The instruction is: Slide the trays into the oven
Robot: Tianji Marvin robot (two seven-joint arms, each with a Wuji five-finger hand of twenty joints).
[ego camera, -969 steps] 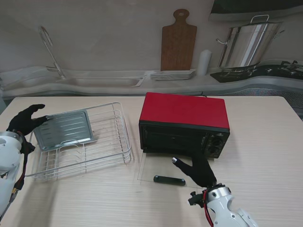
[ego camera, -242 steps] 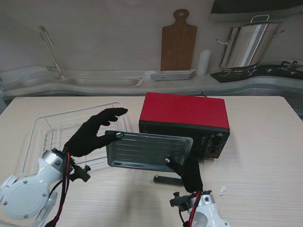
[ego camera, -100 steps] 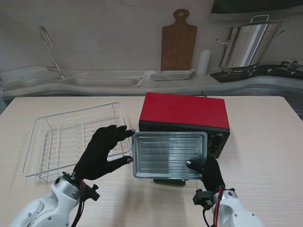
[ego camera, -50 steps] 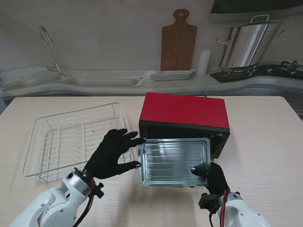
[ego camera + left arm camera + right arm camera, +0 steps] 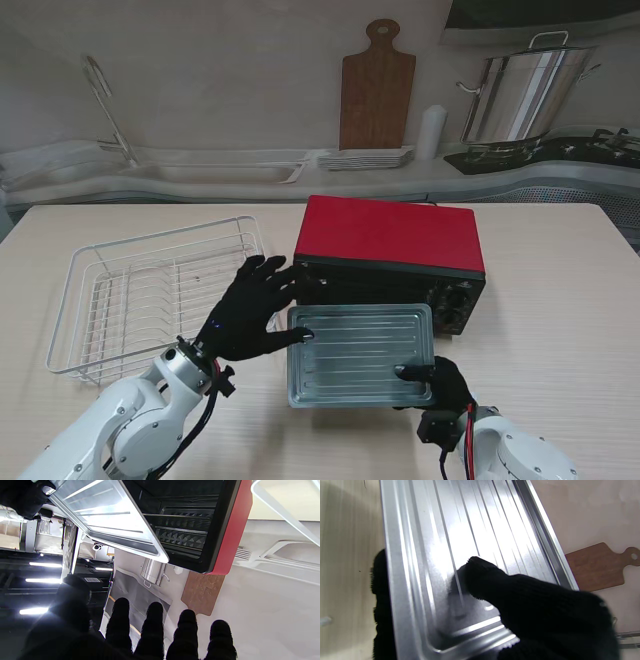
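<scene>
A red toaster oven [image 5: 388, 235] stands mid-table, and the left wrist view shows its cavity [image 5: 182, 530] open. A ribbed metal tray [image 5: 360, 352] hangs tilted just before the oven's mouth, hiding the dropped door. My right hand [image 5: 435, 382] is shut on the tray's near right corner, thumb [image 5: 520, 597] on top and fingers underneath. My left hand [image 5: 250, 312] is open with its fingers spread beside the tray's left edge. Its thumb tip is clear of that edge, and its fingers reach to the oven's left front corner.
A white wire dish rack [image 5: 130, 300] sits on the left of the table with nothing in it. Along the back counter are a wooden cutting board [image 5: 377, 90], a stack of plates [image 5: 365, 158], a steel pot [image 5: 520, 95] and a sink tap [image 5: 105, 105].
The tray left the rack, crossed to the oven front and in the last half second dropped slightly nearer to me. My left hand let go and moved toward the oven's left corner.
</scene>
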